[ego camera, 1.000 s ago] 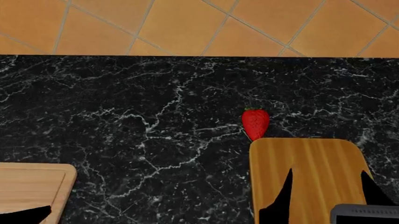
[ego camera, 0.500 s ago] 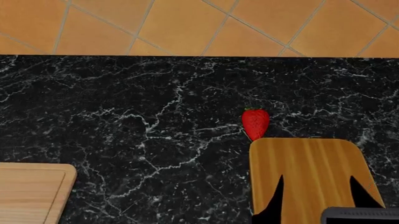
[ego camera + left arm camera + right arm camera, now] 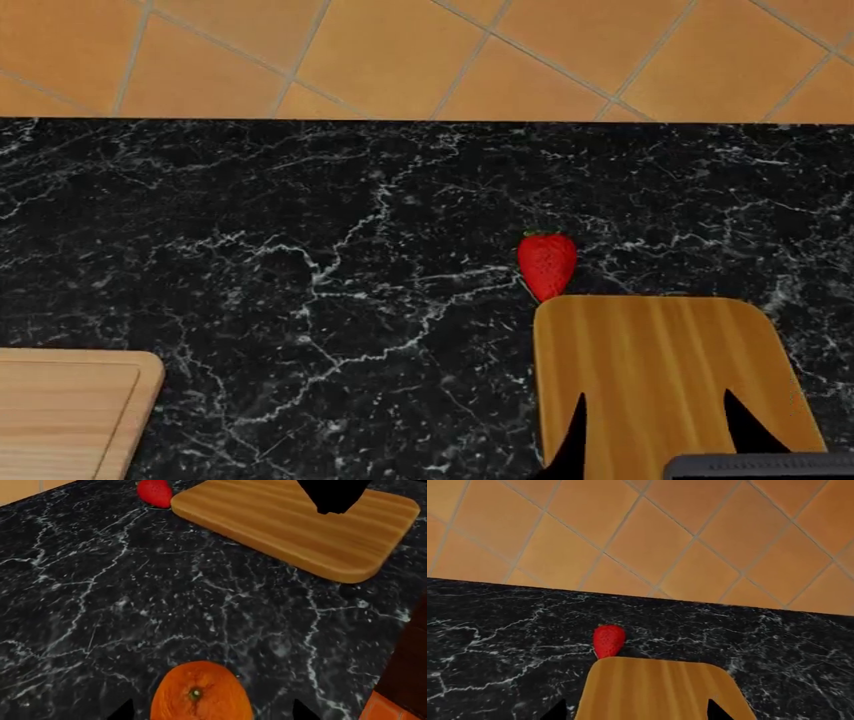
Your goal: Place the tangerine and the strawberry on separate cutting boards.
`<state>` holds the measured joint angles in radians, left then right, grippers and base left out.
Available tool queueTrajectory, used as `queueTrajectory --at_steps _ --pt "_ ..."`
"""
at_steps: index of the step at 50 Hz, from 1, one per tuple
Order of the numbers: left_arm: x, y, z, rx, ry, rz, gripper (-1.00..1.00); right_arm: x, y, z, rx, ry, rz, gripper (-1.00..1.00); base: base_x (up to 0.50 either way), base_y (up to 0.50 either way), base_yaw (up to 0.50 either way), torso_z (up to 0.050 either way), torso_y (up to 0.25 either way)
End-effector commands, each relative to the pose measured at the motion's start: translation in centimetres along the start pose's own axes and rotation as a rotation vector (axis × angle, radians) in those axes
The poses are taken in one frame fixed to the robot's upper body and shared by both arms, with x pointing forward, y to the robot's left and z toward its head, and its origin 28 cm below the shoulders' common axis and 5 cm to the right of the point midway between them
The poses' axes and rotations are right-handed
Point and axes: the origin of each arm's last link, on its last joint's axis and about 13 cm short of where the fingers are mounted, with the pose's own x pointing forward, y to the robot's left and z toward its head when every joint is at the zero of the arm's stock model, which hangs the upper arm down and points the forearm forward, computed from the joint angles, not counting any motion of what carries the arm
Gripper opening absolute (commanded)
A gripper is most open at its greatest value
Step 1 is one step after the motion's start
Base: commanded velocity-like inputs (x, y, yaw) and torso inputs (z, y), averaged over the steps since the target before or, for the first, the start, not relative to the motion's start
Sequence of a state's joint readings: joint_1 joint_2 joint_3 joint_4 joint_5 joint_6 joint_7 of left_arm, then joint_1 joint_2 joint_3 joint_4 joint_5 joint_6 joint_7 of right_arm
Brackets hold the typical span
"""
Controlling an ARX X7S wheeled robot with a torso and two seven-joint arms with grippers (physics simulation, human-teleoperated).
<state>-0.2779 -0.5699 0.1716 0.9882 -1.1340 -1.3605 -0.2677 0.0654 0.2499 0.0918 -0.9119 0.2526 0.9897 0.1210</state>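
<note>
The tangerine (image 3: 200, 695) lies on the black counter between the spread fingers of my left gripper (image 3: 213, 713), which is open, with a gap on each side. The left gripper is out of the head view. The strawberry (image 3: 546, 263) lies on the counter, touching the far edge of the golden-brown cutting board (image 3: 654, 370). My right gripper (image 3: 658, 445) hovers open over that board's near part, with nothing between its fingers. The pale cutting board (image 3: 67, 405) sits at the near left. The right wrist view shows the strawberry (image 3: 608, 640) just beyond the board (image 3: 660, 690).
The black marble counter (image 3: 334, 250) runs wide between the two boards. Beyond its far edge stands an orange tiled wall (image 3: 400, 50). In the left wrist view the counter's edge and floor (image 3: 393, 705) show close beside the tangerine.
My right gripper has drawn back toward the near edge of the golden-brown board. The left gripper's dark tip has left the head view. Strawberry and boards have not moved.
</note>
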Motion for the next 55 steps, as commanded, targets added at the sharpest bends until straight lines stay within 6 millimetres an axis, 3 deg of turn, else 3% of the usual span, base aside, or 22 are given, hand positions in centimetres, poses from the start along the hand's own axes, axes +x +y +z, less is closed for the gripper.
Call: queueTrajectory --at_steps 1,16,17,31,42,55 --pt "1.8 -0.2 -1.4 0.040 0.053 0.016 1.00 0.0 0.0 -0.2 -0.003 0.014 0.020 1.00 0.00 0.00 0.00 0.000 0.000" --pt "1.1 -0.5 -1.5 0.045 0.056 0.010 1.00 -0.1 0.1 -0.4 -0.002 0.019 0.024 1.00 0.00 0.00 0.00 0.000 0.000" --pt "1.2 -0.4 -1.4 0.047 0.055 0.014 -1.00 -0.1 0.2 -0.4 -0.003 0.022 0.027 1.00 0.00 0.00 0.00 0.000 0.000" --pt "0.6 -0.1 -0.7 0.037 0.025 0.059 -1.00 0.0 0.3 -0.6 -0.008 0.035 0.036 1.00 0.00 0.00 0.00 0.000 0.000" --pt "-1.1 0.9 2.0 0.034 -0.086 0.158 -1.00 -0.1 0.5 -0.9 -0.009 0.043 0.044 1.00 0.00 0.00 0.00 0.000 0.000" --pt "-3.4 5.9 3.5 -0.040 -0.156 0.391 -1.00 0.0 0.4 -0.7 -0.004 0.039 0.040 1.00 0.00 0.00 0.00 0.000 0.000"
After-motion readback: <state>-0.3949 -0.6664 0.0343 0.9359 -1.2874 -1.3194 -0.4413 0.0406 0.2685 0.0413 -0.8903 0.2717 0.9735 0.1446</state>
